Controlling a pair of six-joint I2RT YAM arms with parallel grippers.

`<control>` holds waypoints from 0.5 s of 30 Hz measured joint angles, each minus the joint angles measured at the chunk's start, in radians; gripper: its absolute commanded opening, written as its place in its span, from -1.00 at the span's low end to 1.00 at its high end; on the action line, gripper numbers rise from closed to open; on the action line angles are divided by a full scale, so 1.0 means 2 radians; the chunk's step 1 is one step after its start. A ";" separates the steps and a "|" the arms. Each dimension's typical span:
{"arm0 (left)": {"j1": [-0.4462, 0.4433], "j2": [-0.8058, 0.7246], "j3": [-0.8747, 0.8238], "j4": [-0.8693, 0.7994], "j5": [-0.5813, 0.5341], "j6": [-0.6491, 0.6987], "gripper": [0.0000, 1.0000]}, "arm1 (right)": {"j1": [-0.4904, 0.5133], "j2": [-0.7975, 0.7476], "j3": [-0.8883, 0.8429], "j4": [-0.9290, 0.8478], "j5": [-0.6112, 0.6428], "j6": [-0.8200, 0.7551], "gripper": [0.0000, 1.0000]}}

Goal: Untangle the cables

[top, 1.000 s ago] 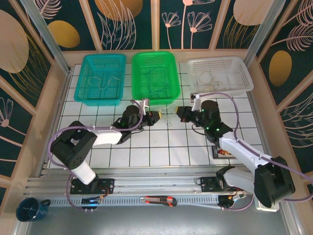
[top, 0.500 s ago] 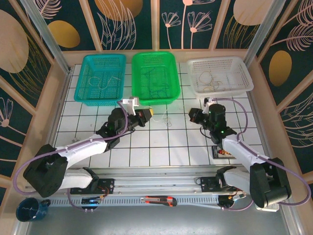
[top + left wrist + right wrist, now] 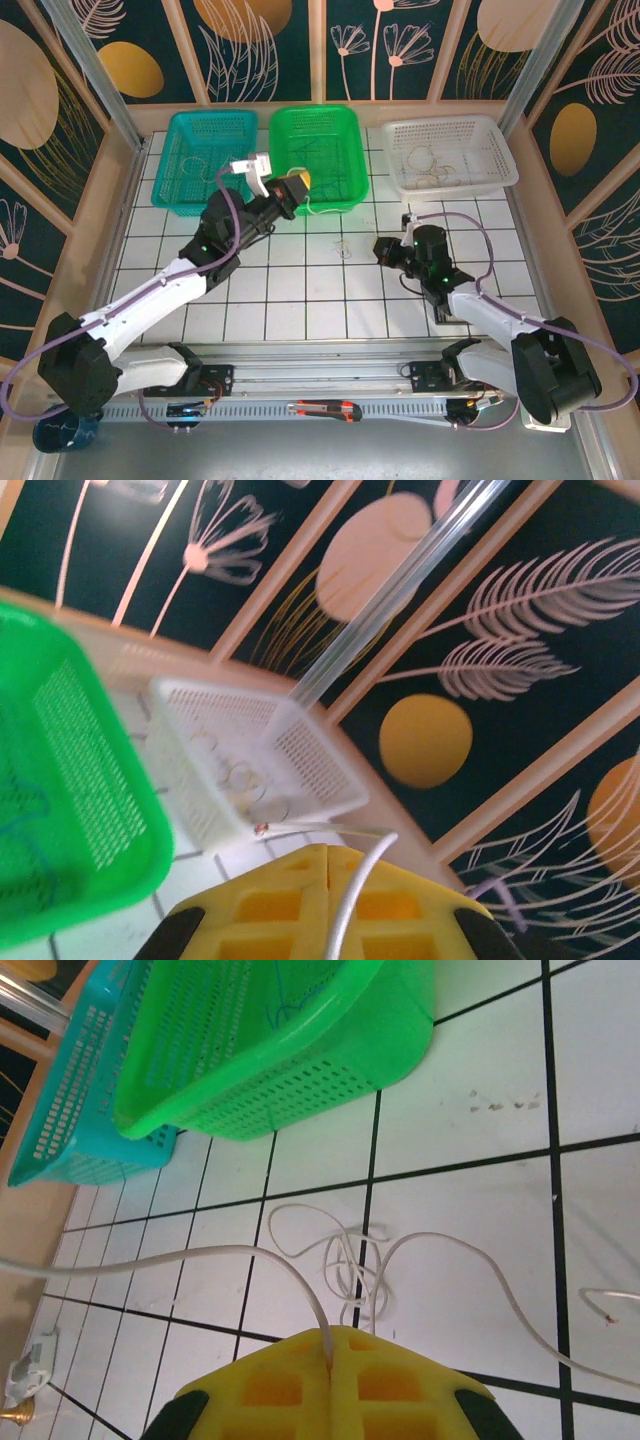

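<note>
A small tangle of thin white cables lies on the tiled table in front of the green basket. My left gripper is raised at the green basket's front rim, yellow jaws shut on a white cable whose loose end dangles below. Low over the tiles just right of the tangle, my right gripper is shut on another white cable that comes out of the jaw seam and arcs left.
Three baskets line the back: teal, green and white, each holding thin cords. A small flat object lies by the right arm. A blue cup sits near left.
My left gripper has risen and swung back toward the green basket, drawing a white cable up from the tangle. The right gripper backed off to the right, then dropped and edged back toward the tangle.
</note>
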 measured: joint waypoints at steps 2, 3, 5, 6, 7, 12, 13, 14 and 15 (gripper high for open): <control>0.000 0.003 0.033 -0.010 0.000 0.002 -1.00 | 0.008 0.002 -0.003 0.002 0.007 0.001 -1.00; 0.000 0.006 0.048 -0.013 0.002 0.003 -1.00 | 0.012 0.004 -0.004 0.002 0.010 0.001 -1.00; 0.000 0.013 0.074 -0.023 0.005 0.003 -1.00 | 0.019 0.005 -0.006 0.002 0.018 0.001 -1.00; 0.000 0.017 0.085 -0.026 0.008 0.003 -1.00 | 0.021 0.005 -0.008 0.004 0.021 0.001 -1.00; 0.000 0.022 0.097 -0.031 0.012 0.003 -1.00 | 0.023 0.005 -0.009 0.006 0.024 0.001 -1.00; 0.000 0.048 0.142 -0.055 0.029 0.002 -1.00 | 0.027 0.004 -0.011 0.013 0.045 0.003 -1.00; 0.000 0.054 0.152 -0.060 0.032 0.002 -1.00 | 0.027 0.002 -0.012 0.014 0.050 0.004 -1.00; 0.000 0.059 0.160 -0.063 0.036 0.001 -1.00 | 0.027 0.000 -0.012 0.015 0.056 0.005 -1.00; 0.000 0.064 0.169 -0.068 0.039 0.000 -1.00 | 0.027 -0.002 -0.012 0.016 0.062 0.009 -1.00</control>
